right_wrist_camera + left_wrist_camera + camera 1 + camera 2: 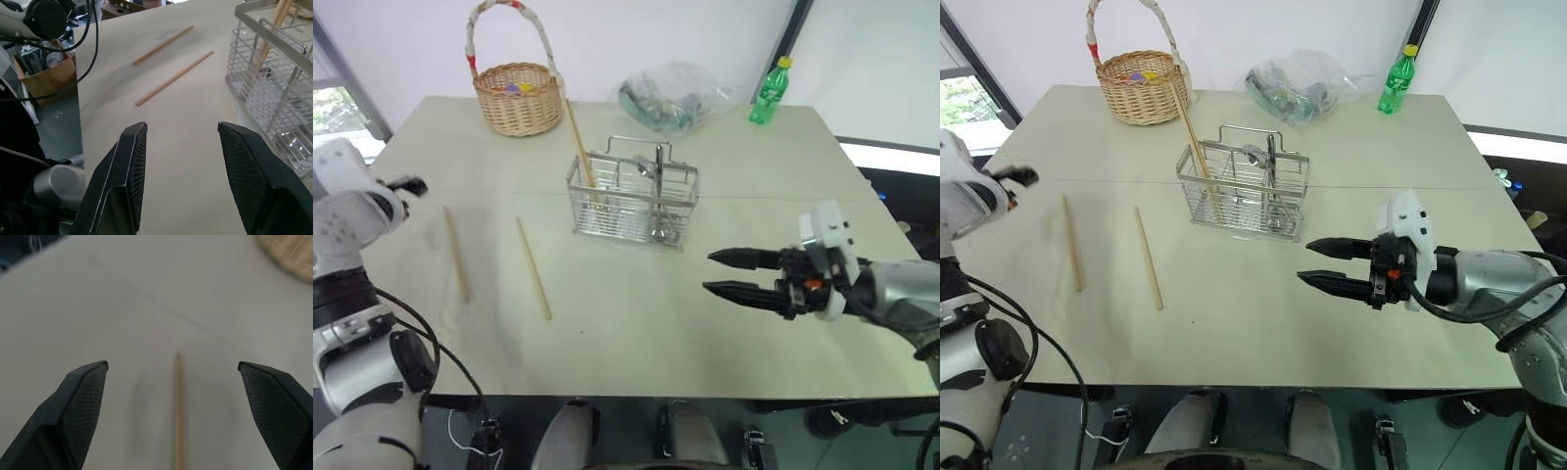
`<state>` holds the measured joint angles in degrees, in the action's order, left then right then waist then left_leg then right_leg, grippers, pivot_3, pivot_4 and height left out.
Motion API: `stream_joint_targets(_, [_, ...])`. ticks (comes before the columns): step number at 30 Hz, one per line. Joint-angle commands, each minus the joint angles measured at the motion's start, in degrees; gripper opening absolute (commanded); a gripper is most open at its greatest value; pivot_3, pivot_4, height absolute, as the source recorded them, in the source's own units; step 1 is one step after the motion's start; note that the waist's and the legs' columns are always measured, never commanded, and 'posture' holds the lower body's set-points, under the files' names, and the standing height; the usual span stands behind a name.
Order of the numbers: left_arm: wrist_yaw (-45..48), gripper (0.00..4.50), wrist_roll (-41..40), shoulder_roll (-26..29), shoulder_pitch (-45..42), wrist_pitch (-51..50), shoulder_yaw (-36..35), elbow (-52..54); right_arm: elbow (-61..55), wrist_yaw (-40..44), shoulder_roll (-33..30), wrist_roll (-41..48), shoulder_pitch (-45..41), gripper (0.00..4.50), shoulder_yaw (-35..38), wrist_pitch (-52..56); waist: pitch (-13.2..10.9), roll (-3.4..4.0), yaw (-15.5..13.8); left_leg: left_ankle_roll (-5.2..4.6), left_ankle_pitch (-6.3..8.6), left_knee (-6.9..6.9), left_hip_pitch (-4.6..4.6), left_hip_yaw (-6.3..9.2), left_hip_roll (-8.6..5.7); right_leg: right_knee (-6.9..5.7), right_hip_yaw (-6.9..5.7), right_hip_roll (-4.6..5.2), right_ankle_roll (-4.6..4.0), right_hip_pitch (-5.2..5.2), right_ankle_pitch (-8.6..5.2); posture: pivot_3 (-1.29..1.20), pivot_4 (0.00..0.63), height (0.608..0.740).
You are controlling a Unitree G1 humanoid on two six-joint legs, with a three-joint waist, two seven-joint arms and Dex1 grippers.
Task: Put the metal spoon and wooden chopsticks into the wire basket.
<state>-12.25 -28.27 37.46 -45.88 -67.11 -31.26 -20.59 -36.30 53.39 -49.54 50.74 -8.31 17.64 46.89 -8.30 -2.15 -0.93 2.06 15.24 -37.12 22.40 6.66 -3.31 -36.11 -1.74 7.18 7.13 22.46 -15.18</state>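
Wire basket (634, 201) sits centre frame on the table (636, 323). Two wooden chopsticks are leaned upright in its left compartment, metal spoon (656, 196) stood in the right. Two more chopsticks (533, 268) are laid flat left of the basket. Left gripper (173, 382) spread wide above one chopstick, empty. Right gripper (729, 273) lower right, fingers apart, empty.

Wire basket mid-table, two sticks loose beside it

The wire basket (1246, 193) has two wooden chopsticks (1192, 134) leaning out of its left end and the metal spoon (1276, 208) standing in its right half. Two more chopsticks (1148, 258) lie flat on the table (1263, 323) left of it. The right gripper (1320, 264) hovers, fingers parted, empty, near the basket's right corner. A wicker basket (1141, 86), plastic bag (1298, 86) and green bottle (1397, 80) line the far edge.
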Motion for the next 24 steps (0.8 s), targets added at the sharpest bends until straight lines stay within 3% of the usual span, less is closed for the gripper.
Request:
stream_joint_targets(1, [3.47,4.5,3.18,1.06,-5.9,0.86,4.02,-9.74,-2.97,-1.49,0.58,1.28,0.73,2.34,0.75,-1.81,0.03,-0.07,-0.21,0.01,0.0,0.0,0.0,0.04,0.0,0.0,-0.02,0.0,0.0,0.04,0.0,0.0,0.15,0.661])
stream_joint_targets(6, [9.97,4.5,7.26,1.31,-9.74,3.83,9.98,-20.51,-4.8,-3.9,1.36,3.36,2.55,2.34,1.11,-1.8,0.03,-0.06,0.14,0.02,0.01,0.08,0.0,-0.04,-0.02,0.0,-0.02,0.1,0.01,0.02,0.01,0.0,0.15,0.661])
stream_joint_targets(17, [13.95,4.5,12.26,-0.18,-13.73,7.04,12.95,-34.81,-6.0,-9.9,1.83,5.19,6.02,2.34,2.64,-2.47,0.07,-0.02,0.09,0.03,0.01,0.09,-0.01,-0.06,-0.03,0.0,-0.04,0.2,0.05,0.02,0.02,0.0,0.15,0.661])
stream_joint_targets(20, [14.28,3.67,12.68,-1.1,-14.23,7.89,12.62,-36.25,-6.18,-10.99,1.84,5.53,6.29,2.37,2.64,-2.57,0.12,0.12,0.1,0.03,0.01,0.1,-0.03,-0.07,-0.03,0.0,-0.04,0.26,0.06,0.01,0.02,0.0,0.15,0.661])
stream_joint_targets(24, [14.38,1.54,13.19,-1.64,-15.1,8.49,12.11,-37.58,-6.51,-11.39,1.51,5.7,6.67,2.37,2.44,-2.87,0.14,0.15,-0.42,0.02,0.01,0.09,-0.04,-0.05,-0.09,-0.01,-0.1,0.33,0.08,-0.03,0.02,0.0,0.15,0.661])
